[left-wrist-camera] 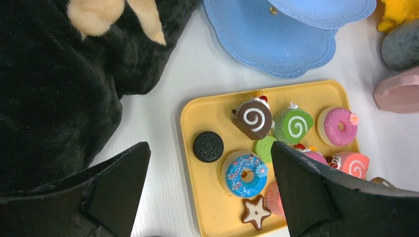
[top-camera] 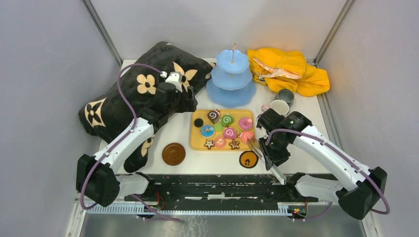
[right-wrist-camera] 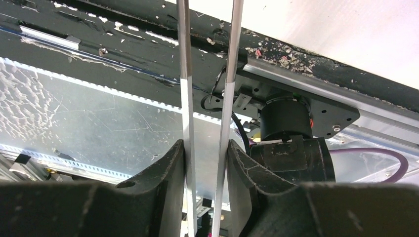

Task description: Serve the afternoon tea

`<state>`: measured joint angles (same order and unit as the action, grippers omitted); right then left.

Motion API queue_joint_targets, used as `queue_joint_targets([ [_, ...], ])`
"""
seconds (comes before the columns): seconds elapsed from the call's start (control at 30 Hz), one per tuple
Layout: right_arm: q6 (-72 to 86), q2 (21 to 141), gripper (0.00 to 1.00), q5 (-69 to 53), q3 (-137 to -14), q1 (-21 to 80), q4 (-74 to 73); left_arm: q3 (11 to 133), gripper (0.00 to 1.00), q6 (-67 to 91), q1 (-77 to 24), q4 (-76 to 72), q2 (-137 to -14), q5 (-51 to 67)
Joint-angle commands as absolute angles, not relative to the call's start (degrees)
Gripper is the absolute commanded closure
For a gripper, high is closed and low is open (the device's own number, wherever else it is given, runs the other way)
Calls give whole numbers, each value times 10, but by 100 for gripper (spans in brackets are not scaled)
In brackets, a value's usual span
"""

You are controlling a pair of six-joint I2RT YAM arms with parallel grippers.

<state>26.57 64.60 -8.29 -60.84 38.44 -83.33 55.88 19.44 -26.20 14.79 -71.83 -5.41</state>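
1. Black fingers of the right tool (right-wrist-camera: 206, 147) fill the right wrist view. They pinch the metal tongs (right-wrist-camera: 184, 74), one finger on each blade, with the blades standing apart. Read this as a light grip that leaves the tongs sprung wide enough for a sweet.
2. Seen from above, the tongs reach toward the near right corner of the yellow tray (top-camera: 196, 141), close to a pink swirl roll (top-camera: 247, 137). You cannot tell whether their tips carry anything.
3. Note the left tool (left-wrist-camera: 210, 148): it is spread wide, holds nothing, and hovers just beyond the far left corner of the tray. This is probably a standby position that leaves the right side free.
4. Locate the toy sweets (top-camera: 227, 129): all visible pieces lie on the tray at mid-bench. The three-tier stand (top-camera: 231, 79) sits just beyond the tray's far edge with bare tiers, so judge serving as barely begun.
5. Find the pink cup (left-wrist-camera: 400, 91) and the grey mug (top-camera: 285, 95) to the right of the stand. One brown coaster (top-camera: 173, 154) lies near left of the tray, and a second coaster (top-camera: 248, 159) lies near right, just beside the tongs. Neither carries a cup.
6. Expect the black cushion (top-camera: 123, 98) on the far left to crowd the left arm.
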Motion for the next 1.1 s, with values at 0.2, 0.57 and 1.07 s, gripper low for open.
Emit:
queue_joint_targets([
  [0.2,303,645,62,-74,-592,399,-756,559,1,217,-260,113,-732,-41],
  [0.57,332,649,57,-62,-580,405,-696,553,1,215,-260,113,-730,-47],
  [1.07,372,650,53,-19,-570,407,-658,549,1,217,-260,107,-733,-41],
])
